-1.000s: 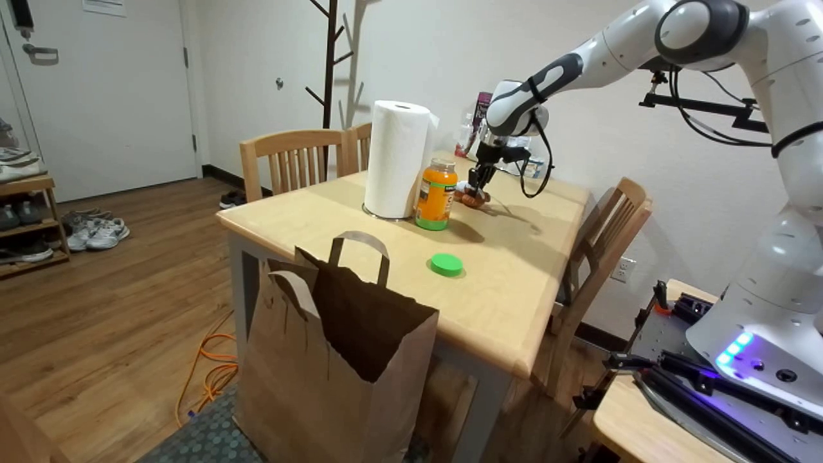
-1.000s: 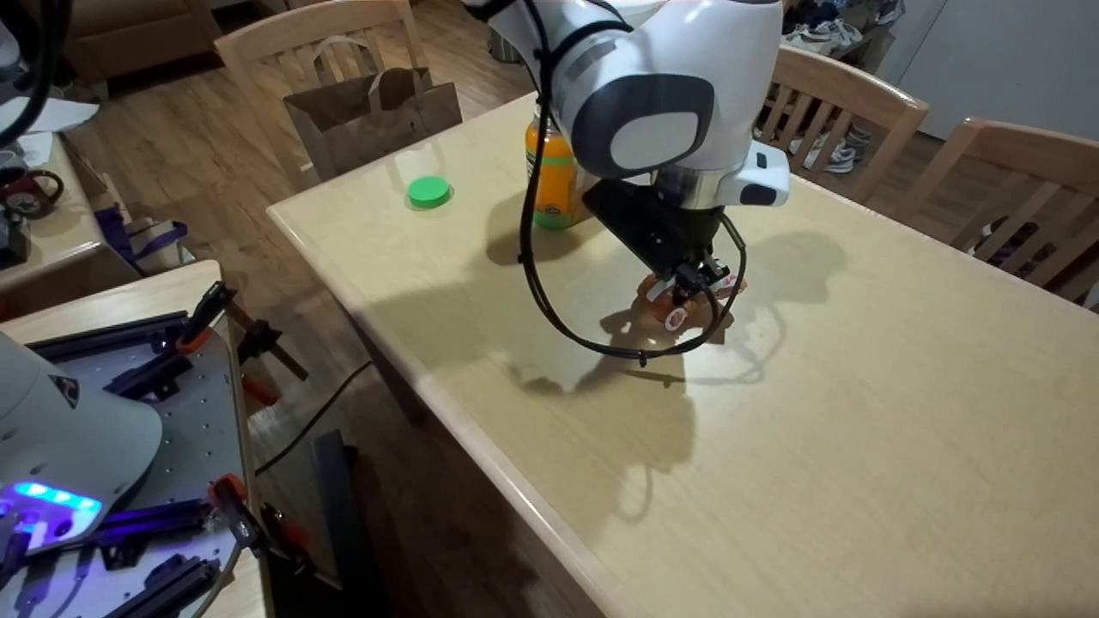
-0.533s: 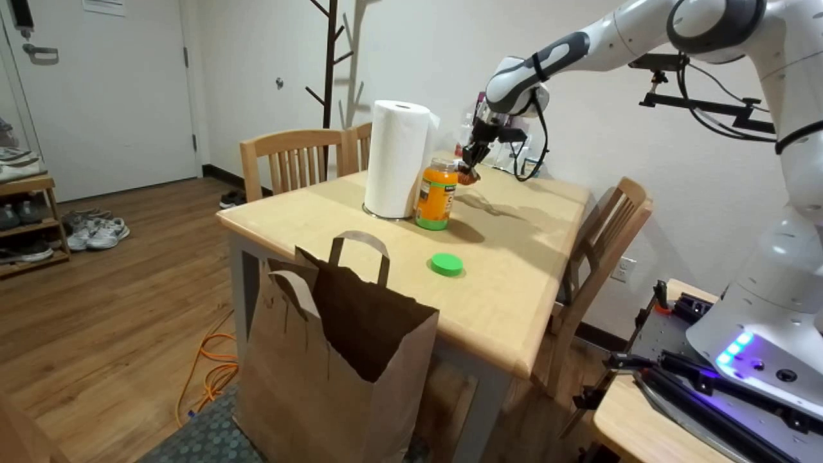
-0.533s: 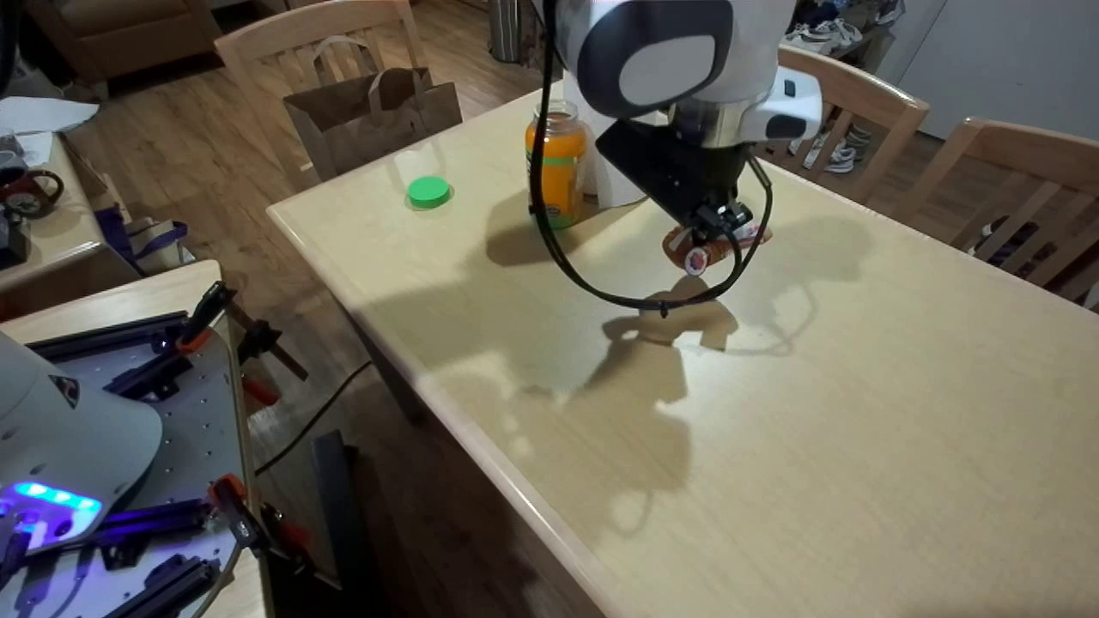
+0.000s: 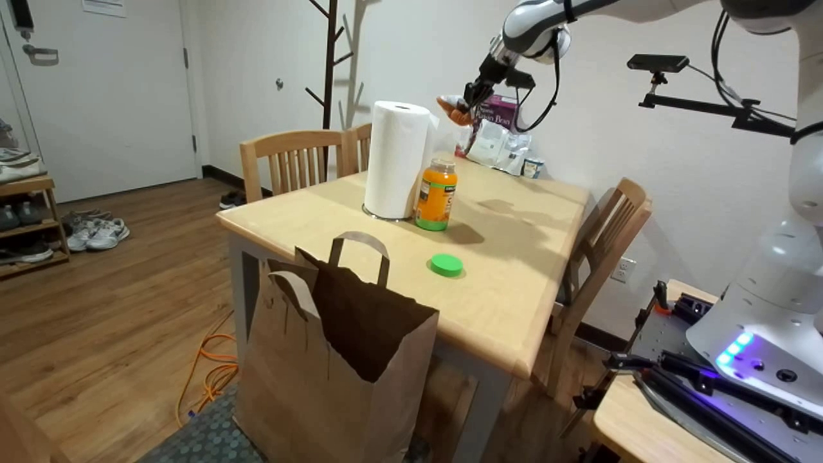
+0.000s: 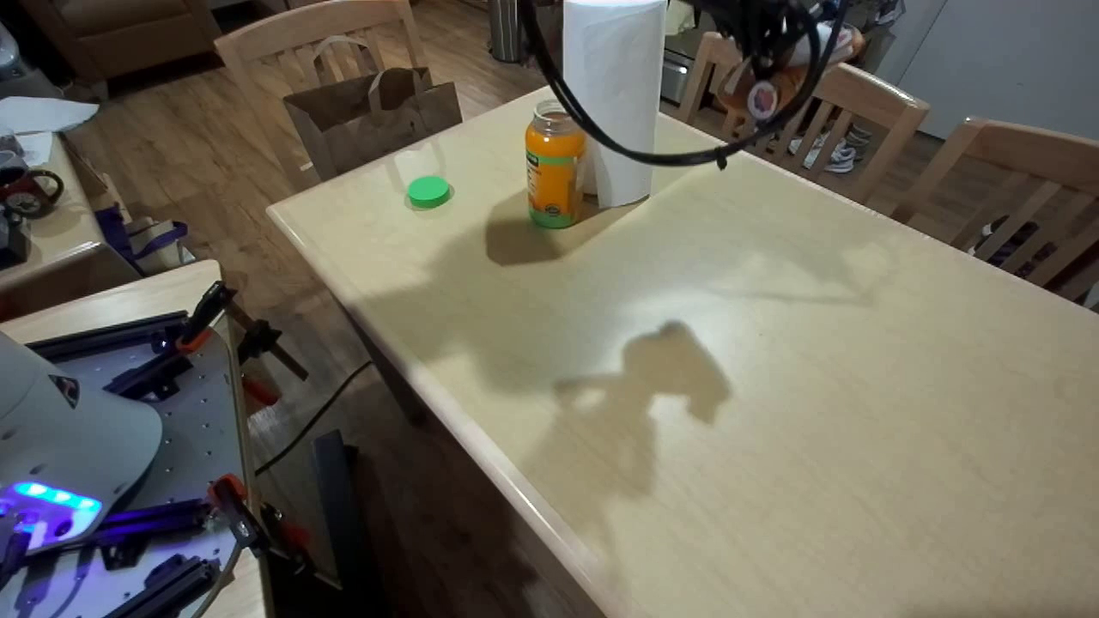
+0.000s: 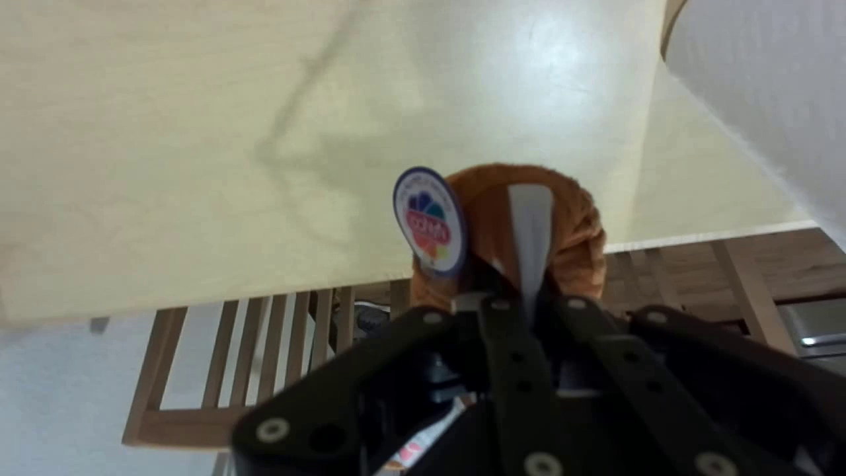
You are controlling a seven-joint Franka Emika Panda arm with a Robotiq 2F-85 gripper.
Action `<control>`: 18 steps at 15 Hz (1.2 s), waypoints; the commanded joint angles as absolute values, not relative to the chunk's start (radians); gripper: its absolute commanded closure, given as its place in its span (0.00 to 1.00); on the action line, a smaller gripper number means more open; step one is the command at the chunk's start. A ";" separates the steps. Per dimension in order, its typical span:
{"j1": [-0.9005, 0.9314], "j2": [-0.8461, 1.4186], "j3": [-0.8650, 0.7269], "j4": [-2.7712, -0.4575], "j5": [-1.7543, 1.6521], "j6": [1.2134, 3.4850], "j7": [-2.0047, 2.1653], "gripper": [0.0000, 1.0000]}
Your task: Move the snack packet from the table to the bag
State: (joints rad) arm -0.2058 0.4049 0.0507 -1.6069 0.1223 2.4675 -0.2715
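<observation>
The packet point(image 7: 486, 218), which looks to me more like soft brown plush with a printed tag point(image 7: 429, 221), is in the air, pinched in my claw point(image 5: 474, 99). So picking it off the table point(image 5: 488, 296) is done; I judge carrying, lowering and letting go are left, as the bag point(image 5: 308, 386) stands open, well apart. A second ago the packet was down at table level; the bottle point(image 5: 437, 199) hasn't moved.
</observation>
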 commanded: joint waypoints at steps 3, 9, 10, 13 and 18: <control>-0.177 0.310 0.056 -1.611 0.165 2.383 -0.317 0.92; -0.124 0.275 0.040 -1.545 0.102 2.318 -0.307 0.98; -0.104 0.275 0.039 -1.510 0.067 2.283 -0.297 0.98; -0.045 0.289 0.047 -1.403 -0.015 2.140 -0.298 0.98; 0.066 0.326 0.085 -1.278 -0.097 1.864 -0.333 0.98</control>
